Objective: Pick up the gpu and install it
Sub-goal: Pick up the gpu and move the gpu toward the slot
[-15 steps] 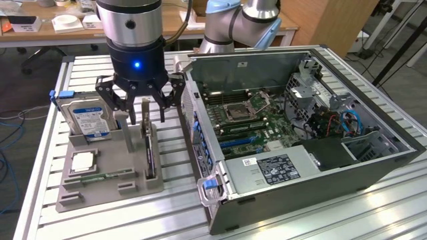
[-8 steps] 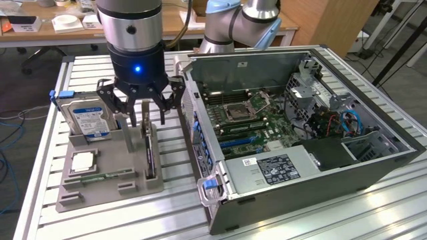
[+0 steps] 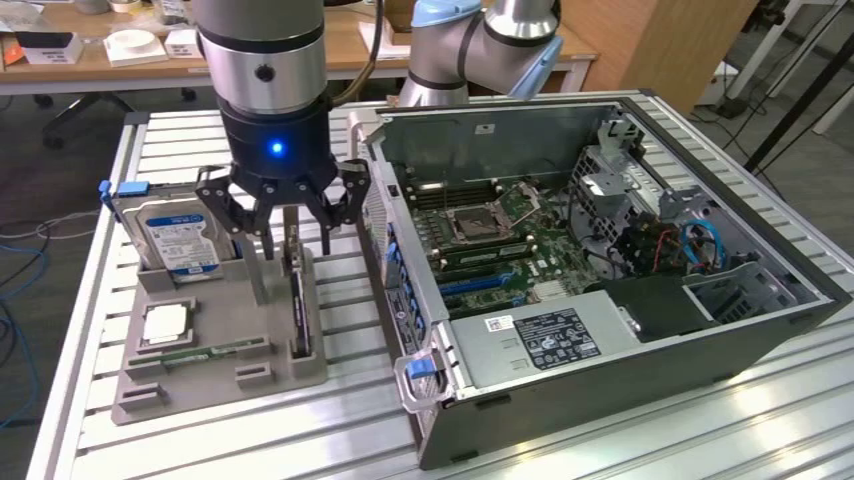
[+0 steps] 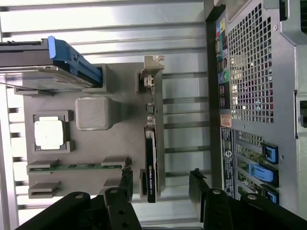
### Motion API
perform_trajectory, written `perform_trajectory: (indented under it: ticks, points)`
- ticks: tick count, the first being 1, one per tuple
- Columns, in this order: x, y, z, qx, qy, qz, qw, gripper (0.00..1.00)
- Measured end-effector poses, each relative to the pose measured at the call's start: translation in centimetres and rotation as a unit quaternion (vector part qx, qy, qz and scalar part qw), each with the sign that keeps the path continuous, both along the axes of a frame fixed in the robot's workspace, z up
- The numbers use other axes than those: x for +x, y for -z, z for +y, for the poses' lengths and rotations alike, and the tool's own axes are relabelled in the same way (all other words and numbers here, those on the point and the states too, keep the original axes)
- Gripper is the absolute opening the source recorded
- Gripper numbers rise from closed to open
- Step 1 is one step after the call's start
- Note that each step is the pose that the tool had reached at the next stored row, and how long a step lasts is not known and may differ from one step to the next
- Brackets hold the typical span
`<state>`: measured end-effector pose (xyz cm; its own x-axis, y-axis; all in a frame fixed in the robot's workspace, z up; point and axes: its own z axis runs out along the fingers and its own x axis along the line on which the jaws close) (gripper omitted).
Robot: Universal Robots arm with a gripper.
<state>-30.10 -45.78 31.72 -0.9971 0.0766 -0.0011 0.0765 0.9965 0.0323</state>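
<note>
The gpu (image 3: 298,305) is a thin dark card standing on edge in a slot of the grey holder tray (image 3: 220,375). In the wrist view the gpu (image 4: 151,158) runs lengthwise, with its silver bracket at the far end. My gripper (image 3: 287,250) hangs directly above the card. Seen from the wrist, the gripper (image 4: 161,175) is open, with one black finger on each side of the card's end and a gap to it on both sides. Nothing is held.
The tray also carries a hard drive (image 3: 174,240) with a blue label, a CPU (image 3: 164,322) and a green memory stick (image 3: 200,352). The open computer case (image 3: 601,250) stands close beside the tray on the exterior view's right, on a slatted metal table (image 3: 200,440).
</note>
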Motion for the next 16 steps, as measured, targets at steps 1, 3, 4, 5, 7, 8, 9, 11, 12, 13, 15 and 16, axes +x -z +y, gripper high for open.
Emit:
perform_trajectory:
  ticks: [1,3,4,5,7,8,9,11,12,13,15,16]
  points:
    - [0.0,0.07,0.0,0.0,0.0,0.0,1.0,0.59]
    - [0.0,0.12,0.0,-0.0001,0.0,0.0001,1.0,0.59]
    - [0.0,0.13,0.0,0.0,0.0,0.0,1.0,0.59]
    - [0.0,0.13,0.0,0.0,0.0,0.0,1.0,0.59]
    - [0.0,0.13,0.0,0.0,0.0,0.0,1.0,0.59]
    - [0.0,0.13,0.0,0.0,0.0,0.0,1.0,0.59]
    - [0.0,0.13,0.0,0.0,0.0,0.0,1.0,0.59]
    - [0.0,0.13,0.0,0.0,0.0,0.0,1.0,0.59]
    - [0.0,0.13,0.0,0.0,0.0,0.0,1.0,0.59]
    - [0.0,0.14,0.0,0.0,0.0,0.0,1.0,0.59]
    - [0.0,0.28,0.0,0.0001,0.0,-0.0002,1.0,0.59]
    - [0.0,0.37,0.0,0.0,0.0,-0.0002,1.0,0.59]
